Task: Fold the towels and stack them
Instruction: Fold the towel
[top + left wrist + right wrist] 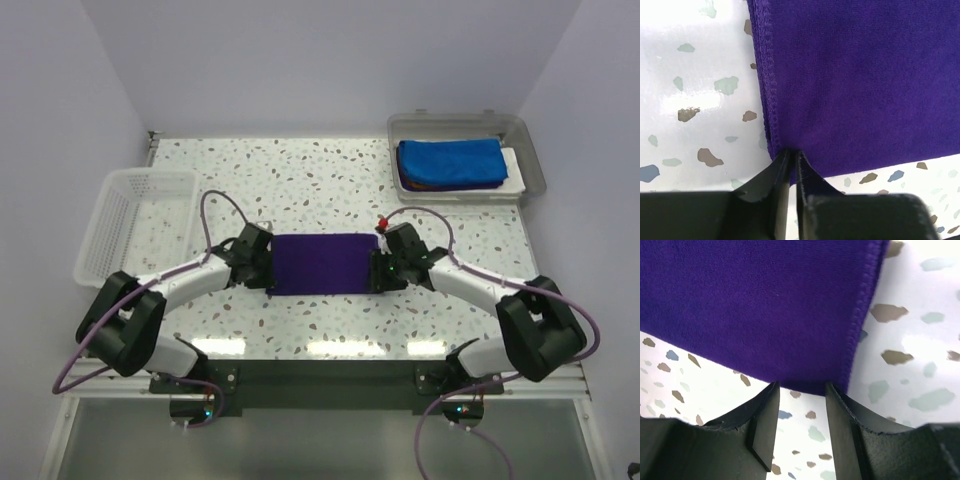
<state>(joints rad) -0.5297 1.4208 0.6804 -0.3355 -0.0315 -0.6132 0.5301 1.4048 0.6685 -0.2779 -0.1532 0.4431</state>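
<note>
A purple towel (322, 263) is laid flat as a wide rectangle at the middle of the speckled table (300, 180), between the two arms. In the left wrist view, more than one stitched layer is seen along its left edge.

The left gripper (792, 152) is set at the near left corner of this towel. Its fingers (780, 172) are drawn almost together, with only a thin slit left between them, and the corner of the cloth is pinched at their tips.

The right gripper (801, 386) is placed at the near right corner. Its fingers (765, 412) are held apart, and bare table is seen in the gap between them. The tips are met by the towel's near edge, just beside the hemmed right side, but nothing is clamped between them.

At the far right of the table, a grey tray (460, 120) is lined with a white sheet (515, 165). A folded blue towel (450, 162) is stacked in it, and a thin strip of a rust-brown towel (420, 188) is shown under its near edge. A white basket (150, 173) is stood at the left side of the table, well apart from the purple towel.
</note>
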